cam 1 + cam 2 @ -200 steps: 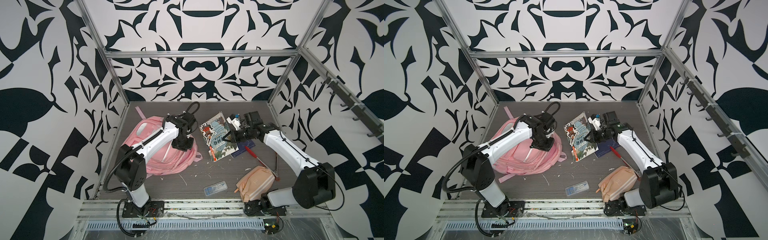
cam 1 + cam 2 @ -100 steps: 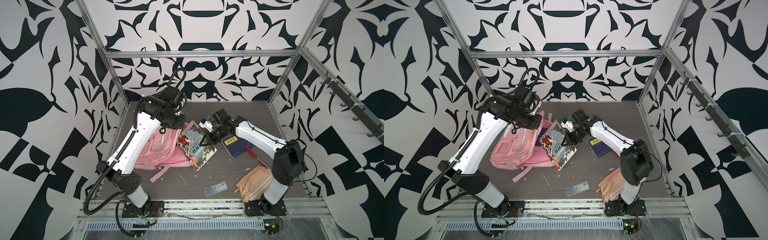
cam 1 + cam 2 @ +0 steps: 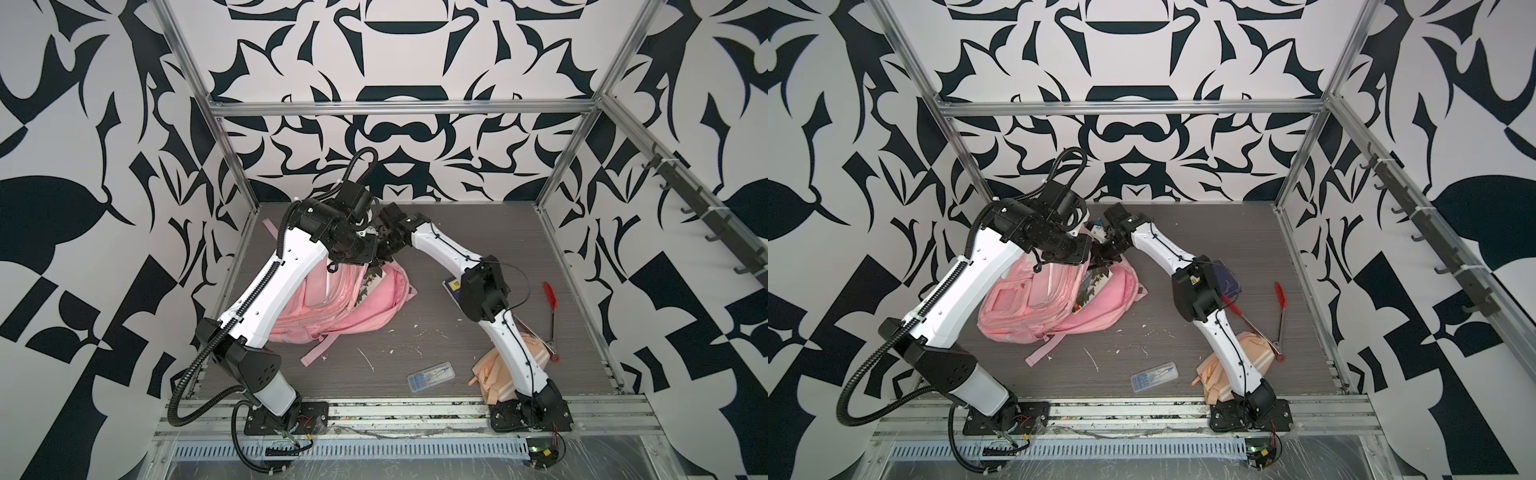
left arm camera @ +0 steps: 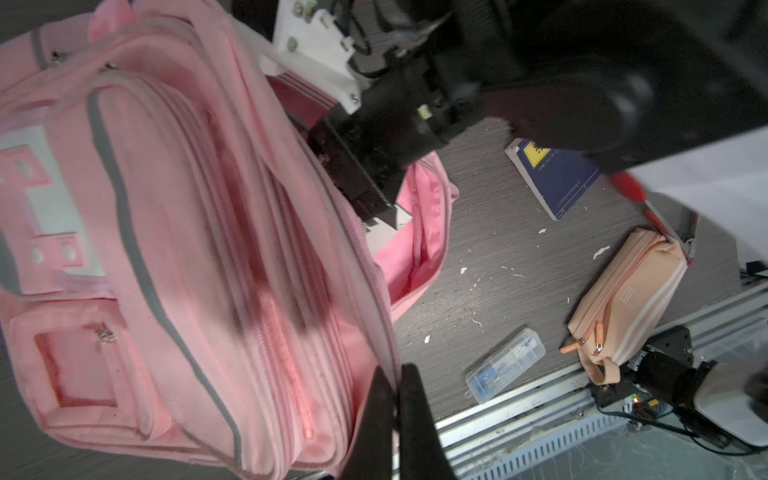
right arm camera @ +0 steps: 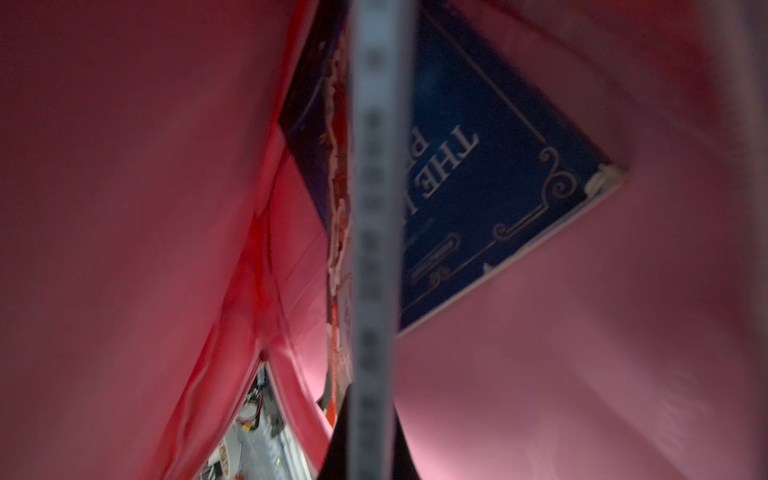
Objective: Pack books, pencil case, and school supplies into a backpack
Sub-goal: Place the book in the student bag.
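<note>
Pink backpack [image 3: 357,309] lies on the tabletop [image 3: 415,249], left of centre, main opening facing the right arm [image 3: 440,249]. The left claw [image 4: 397,399] is pinched tight on the rim fabric of that opening. The right claw [image 5: 369,451] is inside the backpack, clamped on the edge of the illustrated book [image 5: 374,208]; part of its cover shows in the opening in both top views. Blue Little Prince book [image 5: 478,199] already inside, against the lining. The dark navy book [image 4: 557,178] lies flat on the tabletop, partly under the right arm. Peach pencil case [image 4: 623,299] sits at the front by the right arm's base, with the clear plastic box [image 3: 430,376] near it, not touching.
</note>
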You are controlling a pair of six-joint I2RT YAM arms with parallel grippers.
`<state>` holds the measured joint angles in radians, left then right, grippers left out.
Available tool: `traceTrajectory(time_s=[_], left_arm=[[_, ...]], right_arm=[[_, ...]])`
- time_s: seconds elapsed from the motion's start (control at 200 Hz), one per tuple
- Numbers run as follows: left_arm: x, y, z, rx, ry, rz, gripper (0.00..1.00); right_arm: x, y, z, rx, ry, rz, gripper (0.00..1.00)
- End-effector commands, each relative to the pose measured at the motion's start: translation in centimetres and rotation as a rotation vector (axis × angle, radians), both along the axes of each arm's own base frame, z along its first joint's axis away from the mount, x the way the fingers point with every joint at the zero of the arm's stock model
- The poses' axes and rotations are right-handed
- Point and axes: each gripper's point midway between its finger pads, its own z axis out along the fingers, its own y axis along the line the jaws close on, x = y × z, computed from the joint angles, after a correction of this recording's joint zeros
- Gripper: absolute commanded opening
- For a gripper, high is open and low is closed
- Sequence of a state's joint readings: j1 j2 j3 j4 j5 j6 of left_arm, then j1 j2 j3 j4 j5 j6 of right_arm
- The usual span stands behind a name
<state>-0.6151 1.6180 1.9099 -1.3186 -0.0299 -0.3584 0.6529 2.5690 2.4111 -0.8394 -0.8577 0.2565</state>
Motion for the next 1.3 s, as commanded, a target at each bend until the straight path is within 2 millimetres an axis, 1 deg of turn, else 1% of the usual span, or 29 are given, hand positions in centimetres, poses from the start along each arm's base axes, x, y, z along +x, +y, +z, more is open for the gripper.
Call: traceTrajectory(time_s=[0.0, 0.105, 0.165, 0.215, 0.26, 0.315, 0.325, 0.355, 0.375, 0.425, 0.48, 0.505, 0.515, 0.52, 0.53, 0.545, 0.59, 0.67, 0.74, 0.765, 0.835, 0.855, 0.925, 0.955, 1.01, 1.02, 1.105, 1.205, 1.295], left_arm=[[-1.7, -1.4, 2.2, -0.099, -0.020, -0.030, 0.00], [-1.6, -1.6, 1.5, -0.100, -0.005, -0.025, 0.00], [-1.6, -1.6, 1.1, -0.093, 0.001, -0.021, 0.00], [-1.5, -1.5, 0.7, -0.082, 0.004, -0.018, 0.00], [-1.4, -1.4, 0.5, -0.074, 0.006, -0.018, 0.00], [-1.4, -1.4, 0.3, -0.066, 0.011, -0.018, 0.00], [-1.3, -1.4, 0.2, -0.063, 0.011, -0.019, 0.00], [-1.3, -1.3, 0.1, -0.055, 0.012, -0.019, 0.00], [-1.3, -1.2, 0.1, -0.050, 0.011, -0.017, 0.00], [-1.2, -1.0, -0.1, -0.036, 0.011, -0.016, 0.00], [-1.1, -0.8, -0.1, -0.028, 0.003, -0.009, 0.00], [-1.0, -0.7, -0.2, -0.026, 0.004, -0.004, 0.00], [-1.0, -0.7, -0.3, -0.026, 0.003, -0.005, 0.00], [-0.9, -0.6, -0.3, -0.027, 0.003, -0.003, 0.00], [-0.9, -0.6, -0.3, -0.028, 0.002, -0.002, 0.00], [-0.8, -0.6, -0.3, -0.029, 0.000, 0.001, 0.00], [-0.6, -0.5, -0.2, -0.037, -0.007, 0.008, 0.00], [-0.2, -0.3, -0.1, -0.047, -0.020, 0.022, 0.00], [0.1, -0.2, 0.2, -0.059, -0.029, 0.033, 0.00], [0.3, -0.2, 0.2, -0.065, -0.031, 0.035, 0.00], [0.8, -0.3, 0.2, -0.083, -0.033, 0.040, 0.00], [0.9, -0.4, 0.2, -0.088, -0.033, 0.039, 0.00], [1.4, -0.8, 0.1, -0.103, -0.029, 0.037, 0.00], [1.5, -1.0, 0.1, -0.107, -0.027, 0.033, 0.00], [1.6, -1.3, 0.1, -0.117, -0.024, 0.028, 0.00], [1.5, -1.3, 0.1, -0.119, -0.022, 0.027, 0.00], [1.3, -1.4, -0.2, -0.124, -0.014, 0.022, 0.00], [0.7, -1.1, -0.5, -0.128, -0.005, 0.021, 0.00], [0.3, -1.0, -0.7, -0.139, -0.002, 0.024, 0.00]], right_arm=[[-1.0, 1.8, -0.3, 0.040, 0.044, 0.039, 0.00], [0.0, 3.0, -1.2, 0.057, 0.017, 0.023, 0.00], [0.6, 3.4, -1.6, 0.053, 0.000, 0.008, 0.00], [0.8, 3.3, -1.9, 0.033, -0.023, 0.002, 0.00], [1.0, 2.8, -2.0, -0.002, -0.066, -0.003, 0.05], [1.4, 2.1, -1.6, -0.038, -0.127, -0.015, 0.10], [1.4, 2.0, -1.3, -0.042, -0.140, -0.018, 0.11], [1.6, 1.6, -0.5, -0.054, -0.177, -0.029, 0.17], [1.7, 1.3, 0.0, -0.065, -0.200, -0.036, 0.22], [1.6, 0.5, 1.5, -0.092, -0.240, -0.041, 0.45], [1.3, -0.5, 2.9, -0.122, -0.270, -0.039, 0.58], [1.1, -0.9, 3.2, -0.139, -0.275, -0.038, 0.65], [1.0, -1.1, 2.9, -0.149, -0.271, -0.036, 0.68], [1.0, -1.2, 2.8, -0.155, -0.271, -0.037, 0.69], [0.9, -1.4, 3.7, -0.152, -0.282, -0.040, 0.71], [0.7, -1.6, 4.0, -0.158, -0.285, -0.041, 0.74], [0.1, -2.3, 4.2, -0.176, -0.280, -0.044, 0.80], [-0.9, -3.7, 4.3, -0.206, -0.238, -0.081, 0.81], [-1.3, -6.4, 3.7, -0.255, -0.134, -0.204, 0.82], [-1.5, -7.3, 3.7, -0.242, -0.084, -0.261, 0.82], [-2.3, -9.2, 4.1, -0.190, -0.030, -0.378, 0.81], [-2.6, -9.5, 4.6, -0.172, -0.028, -0.399, 0.81], [-4.5, -10.3, 4.9, -0.140, 0.026, -0.423, 0.81], [-5.1, -10.2, 5.0, -0.107, 0.059, -0.433, 0.81], [-5.6, -9.7, 4.9, -0.024, 0.134, -0.484, 0.80], [-5.4, -9.6, 5.1, -0.003, 0.136, -0.490, 0.80], [-5.2, -8.8, 4.1, 0.052, 0.195, -0.522, 0.79], [-4.1, -7.8, 3.8, 0.091, 0.206, -0.541, 0.78], [-3.3, -6.2, 2.3, 0.106, 0.253, -0.549, 0.75]])
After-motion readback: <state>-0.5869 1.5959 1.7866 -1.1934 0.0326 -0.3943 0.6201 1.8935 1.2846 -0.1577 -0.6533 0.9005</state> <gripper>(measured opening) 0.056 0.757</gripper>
